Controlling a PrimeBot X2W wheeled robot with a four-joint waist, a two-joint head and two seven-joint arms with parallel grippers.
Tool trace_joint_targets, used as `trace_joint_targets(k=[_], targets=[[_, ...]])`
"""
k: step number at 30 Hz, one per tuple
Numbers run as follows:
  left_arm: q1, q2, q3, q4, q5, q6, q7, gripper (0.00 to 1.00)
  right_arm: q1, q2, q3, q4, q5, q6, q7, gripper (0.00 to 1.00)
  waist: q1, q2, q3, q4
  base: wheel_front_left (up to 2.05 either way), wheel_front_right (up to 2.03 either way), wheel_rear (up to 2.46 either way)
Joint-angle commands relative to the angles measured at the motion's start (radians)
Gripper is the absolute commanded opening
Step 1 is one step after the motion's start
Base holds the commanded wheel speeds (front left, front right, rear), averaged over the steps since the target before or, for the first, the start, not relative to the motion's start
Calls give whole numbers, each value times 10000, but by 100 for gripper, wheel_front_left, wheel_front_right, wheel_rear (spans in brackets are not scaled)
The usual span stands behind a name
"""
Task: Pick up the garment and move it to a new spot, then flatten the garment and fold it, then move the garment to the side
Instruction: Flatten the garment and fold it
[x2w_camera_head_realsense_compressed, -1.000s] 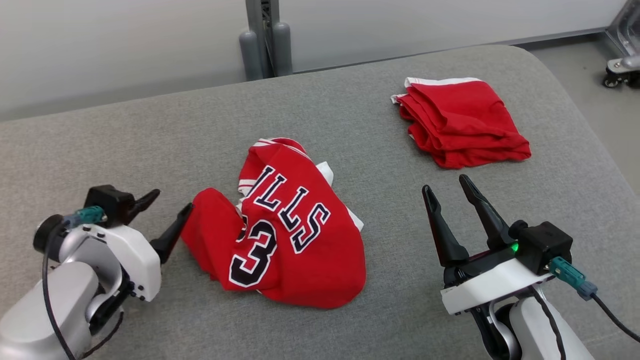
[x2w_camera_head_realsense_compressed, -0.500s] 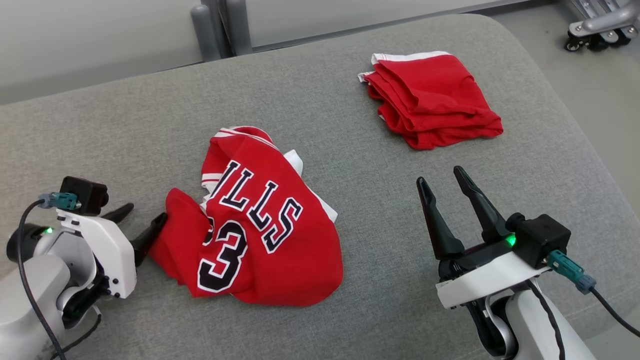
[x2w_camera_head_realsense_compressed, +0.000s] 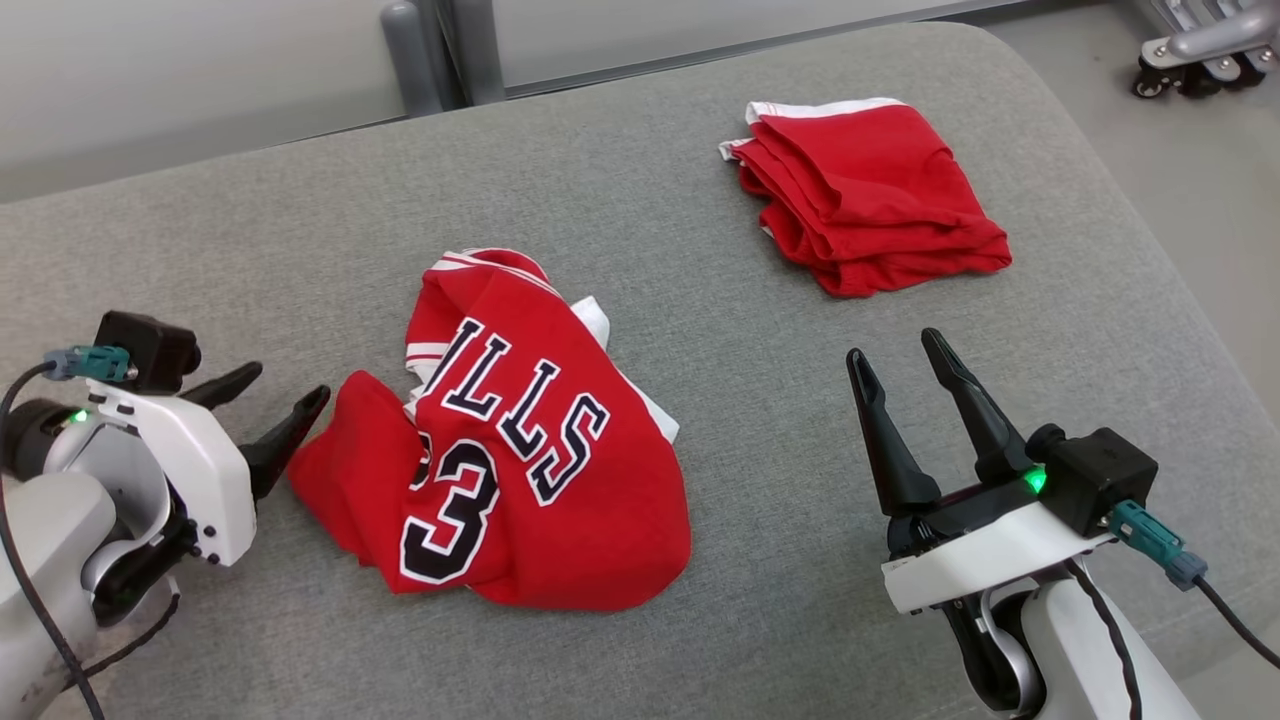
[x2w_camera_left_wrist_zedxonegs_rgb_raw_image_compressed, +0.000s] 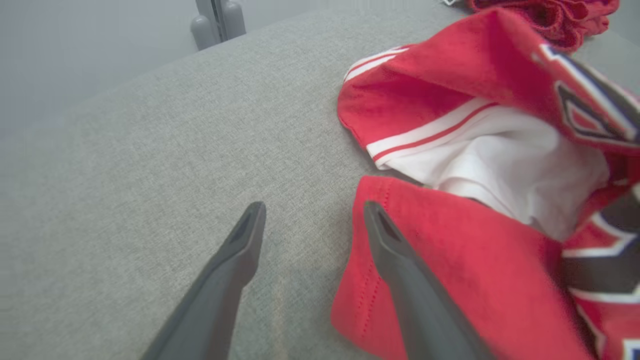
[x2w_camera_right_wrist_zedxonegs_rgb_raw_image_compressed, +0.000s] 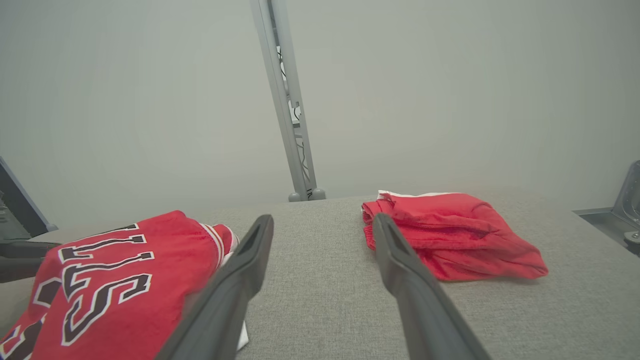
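L claw (x2w_camera_head_realsense_compressed: 288, 380) fwd, at jersey (x2w_camera_head_realsense_compressed: 520, 450) edge

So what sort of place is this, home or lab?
Probably a lab or test room, not a home: a grey fabric-covered table before a bare pale wall, a metal post behind it, and a wheeled metal frame on the floor.

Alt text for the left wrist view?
The left end effector, open, hovers at the edge of a crumpled red jersey on a grey surface, one finger over its hem. A second red garment peeks in at the top right.
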Motion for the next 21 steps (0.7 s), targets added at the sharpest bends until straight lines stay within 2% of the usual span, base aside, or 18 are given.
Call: trace_joint_targets(k=[1, 9, 21], targets=[[-231, 84, -79, -139, 10, -5, -159, 100, 53, -34, -15, -57, -34, 1, -17, 100, 0, 0, -60, 106, 0, 0, 0], [-147, 4, -434, -1233, -331, -5, 105, 100, 41, -35, 6, 46, -82, 1, -17, 100, 0, 0, -133, 474, 0, 0, 0], [332, -703, -566, -313, -570, -5, 665, 100, -174, -37, 166, 164, 2, 1, -17, 100, 0, 0, 82, 304, 0, 0, 0]])
